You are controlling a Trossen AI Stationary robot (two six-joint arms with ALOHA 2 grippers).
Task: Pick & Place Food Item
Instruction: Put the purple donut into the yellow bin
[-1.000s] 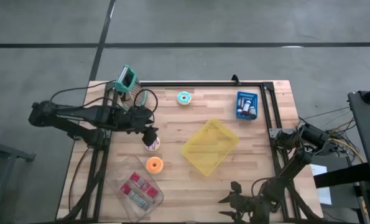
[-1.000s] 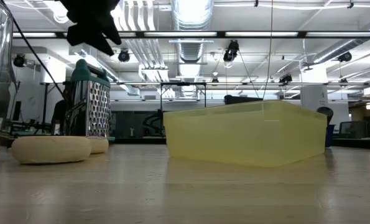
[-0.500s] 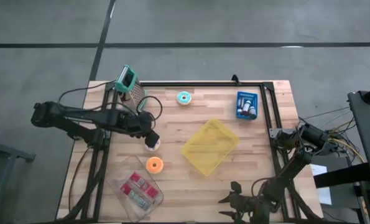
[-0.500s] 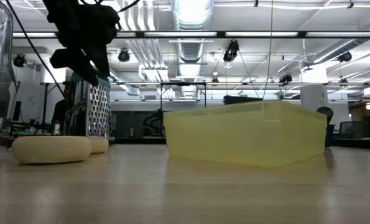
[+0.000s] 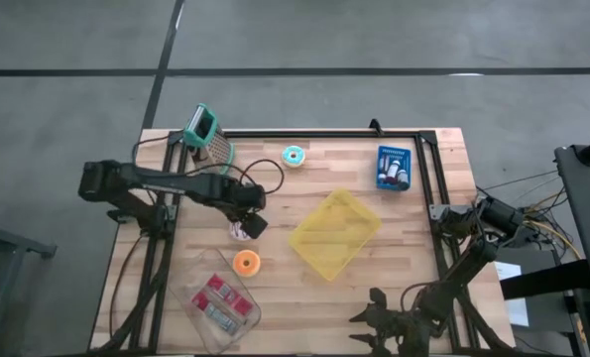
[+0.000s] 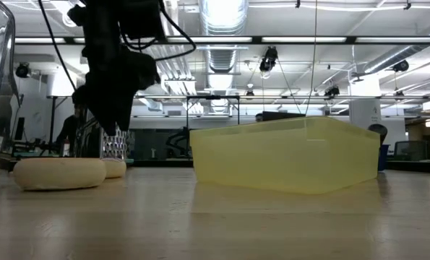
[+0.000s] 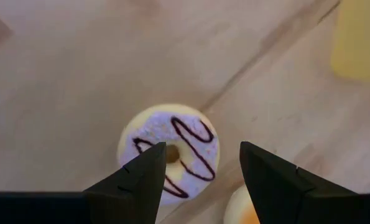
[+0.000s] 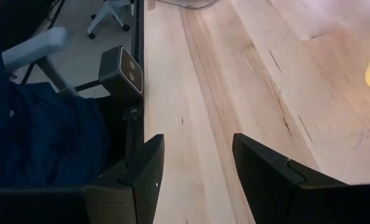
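The left gripper is hanging with fingers apart directly above the chocolate-drizzled donut, which is lying just left of the yellow bin, apparently lining up a grasp, while the right gripper is waiting, fingers apart, well off beyond the bin's near-right corner.

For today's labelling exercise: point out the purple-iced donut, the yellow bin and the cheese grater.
purple-iced donut (image 7: 172, 152), left wrist view, on its icing.
yellow bin (image 5: 335, 234), high view, on its floor.
cheese grater (image 5: 203, 134), high view, on its metal face.
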